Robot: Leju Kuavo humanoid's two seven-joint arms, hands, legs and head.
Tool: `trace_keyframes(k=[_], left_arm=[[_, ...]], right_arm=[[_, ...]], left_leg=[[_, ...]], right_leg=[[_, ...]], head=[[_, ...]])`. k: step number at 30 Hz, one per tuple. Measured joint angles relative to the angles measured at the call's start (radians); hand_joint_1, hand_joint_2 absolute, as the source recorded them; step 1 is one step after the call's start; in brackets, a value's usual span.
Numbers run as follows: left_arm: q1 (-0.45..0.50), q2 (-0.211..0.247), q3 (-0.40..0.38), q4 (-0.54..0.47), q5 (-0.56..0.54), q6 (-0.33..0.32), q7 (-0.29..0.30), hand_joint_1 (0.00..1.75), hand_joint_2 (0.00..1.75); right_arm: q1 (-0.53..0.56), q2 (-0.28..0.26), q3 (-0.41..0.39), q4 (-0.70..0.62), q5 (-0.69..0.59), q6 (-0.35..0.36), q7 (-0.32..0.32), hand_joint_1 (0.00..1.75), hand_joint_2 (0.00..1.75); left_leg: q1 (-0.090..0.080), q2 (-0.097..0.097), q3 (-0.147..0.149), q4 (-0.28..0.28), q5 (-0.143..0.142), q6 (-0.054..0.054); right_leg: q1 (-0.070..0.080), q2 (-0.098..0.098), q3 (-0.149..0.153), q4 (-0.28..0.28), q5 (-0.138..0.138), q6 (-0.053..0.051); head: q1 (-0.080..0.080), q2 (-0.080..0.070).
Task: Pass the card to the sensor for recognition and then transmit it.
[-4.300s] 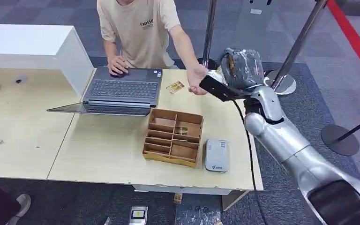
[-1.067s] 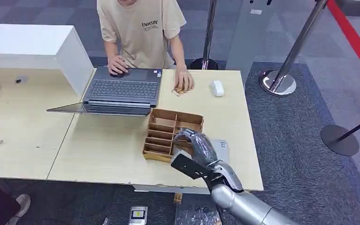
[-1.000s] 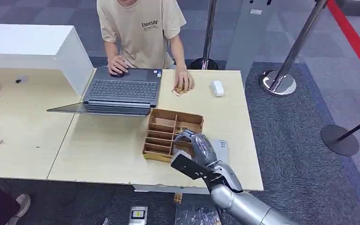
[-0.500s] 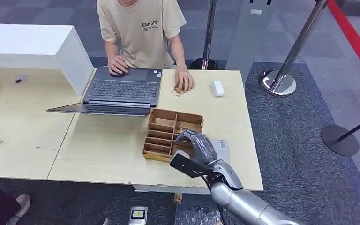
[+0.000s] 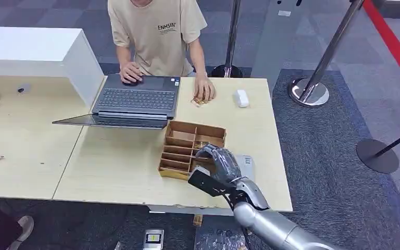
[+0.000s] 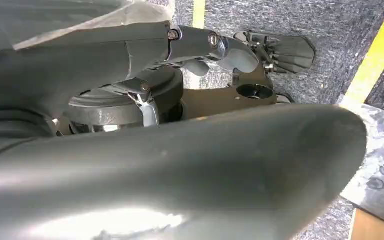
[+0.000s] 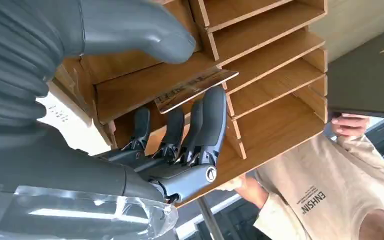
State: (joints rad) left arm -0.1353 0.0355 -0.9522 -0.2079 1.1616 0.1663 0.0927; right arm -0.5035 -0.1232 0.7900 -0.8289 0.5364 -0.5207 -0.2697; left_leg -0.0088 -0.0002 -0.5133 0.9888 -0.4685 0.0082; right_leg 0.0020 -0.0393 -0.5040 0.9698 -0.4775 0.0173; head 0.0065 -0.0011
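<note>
More than one card (image 7: 195,85), one organizer (image 5: 192,152)

Left hand (image 6: 180,175) above grey carpet (image 6: 325,30)

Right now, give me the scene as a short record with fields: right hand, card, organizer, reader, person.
right hand: reaching into the wooden organizer, fingers at the card
card: in a compartment, tilted, edge sticking out; whether it is gripped cannot be told
organizer: on the table, several open compartments
reader: grey box beside the organizer, partly behind the hand
person: seated at the laptop, one hand flat on the table
</note>
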Motion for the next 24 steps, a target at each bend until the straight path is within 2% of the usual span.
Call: trace_keyframes(k=[4, 6, 10, 17, 18, 19, 22, 24], left_arm=[[-0.001, 0.000, -0.005, 0.000, -0.001, -0.001, 0.000, 0.00, 0.00], [-0.002, 0.000, -0.009, 0.000, -0.002, -0.001, 0.000, 0.00, 0.00], [-0.003, -0.001, -0.017, 0.000, -0.005, -0.001, 0.000, 0.00, 0.00], [-0.004, -0.002, -0.021, 0.000, -0.010, -0.001, 0.000, 0.00, 0.00], [-0.005, -0.003, -0.022, 0.000, -0.010, -0.001, 0.000, 0.00, 0.00], [-0.005, -0.003, -0.022, 0.000, -0.010, -0.001, 0.000, 0.00, 0.00], [-0.005, -0.004, -0.022, 0.000, -0.011, 0.000, 0.000, 0.00, 0.00], [-0.006, -0.005, -0.022, 0.000, -0.011, 0.000, 0.000, 0.00, 0.00]], right_arm=[[-0.004, 0.003, 0.002, 0.008, 0.000, 0.000, 0.009, 0.99, 1.75], [-0.007, 0.004, 0.005, 0.013, 0.005, 0.000, 0.013, 1.10, 1.75], [-0.018, 0.010, 0.008, 0.024, 0.011, -0.002, 0.029, 1.05, 1.75], [-0.023, 0.014, 0.011, 0.039, -0.001, -0.002, 0.032, 1.10, 1.75], [-0.023, 0.016, 0.011, 0.040, -0.001, -0.002, 0.032, 1.26, 1.75], [-0.023, 0.017, 0.012, 0.043, -0.001, -0.002, 0.032, 1.33, 1.75], [-0.027, 0.019, 0.012, 0.048, -0.001, -0.002, 0.032, 1.40, 1.75], [-0.028, 0.020, 0.012, 0.049, 0.000, -0.002, 0.032, 1.50, 1.75]], left_leg=[[0.000, 0.000, 0.000, 0.000, 0.000, 0.000], [0.000, 0.000, 0.000, 0.000, 0.000, 0.000], [0.000, 0.000, 0.001, 0.000, 0.000, 0.000], [0.000, 0.000, 0.002, 0.000, 0.000, 0.000], [0.000, 0.000, 0.002, 0.000, 0.000, 0.000], [0.000, 0.000, 0.002, 0.000, 0.000, 0.000], [0.000, 0.000, 0.002, 0.000, 0.000, 0.000], [0.000, 0.000, 0.002, 0.000, 0.000, 0.000]], right_leg=[[0.000, 0.000, 0.000, 0.000, 0.000, 0.000], [0.000, 0.000, 0.000, 0.000, 0.000, 0.000], [0.000, 0.000, 0.000, 0.000, 0.000, 0.000], [0.000, 0.000, 0.002, 0.000, 0.000, 0.000], [0.000, 0.000, 0.002, 0.000, 0.000, 0.000], [0.000, 0.000, 0.002, 0.000, 0.000, 0.000], [0.000, 0.000, 0.002, 0.000, 0.000, 0.000], [0.000, 0.000, 0.002, 0.000, 0.000, 0.000]], head=[[0.000, 0.000], [0.000, 0.000], [0.000, 0.000], [0.000, 0.000], [0.000, 0.000], [0.000, 0.000], [0.000, 0.000], [0.000, 0.000]])
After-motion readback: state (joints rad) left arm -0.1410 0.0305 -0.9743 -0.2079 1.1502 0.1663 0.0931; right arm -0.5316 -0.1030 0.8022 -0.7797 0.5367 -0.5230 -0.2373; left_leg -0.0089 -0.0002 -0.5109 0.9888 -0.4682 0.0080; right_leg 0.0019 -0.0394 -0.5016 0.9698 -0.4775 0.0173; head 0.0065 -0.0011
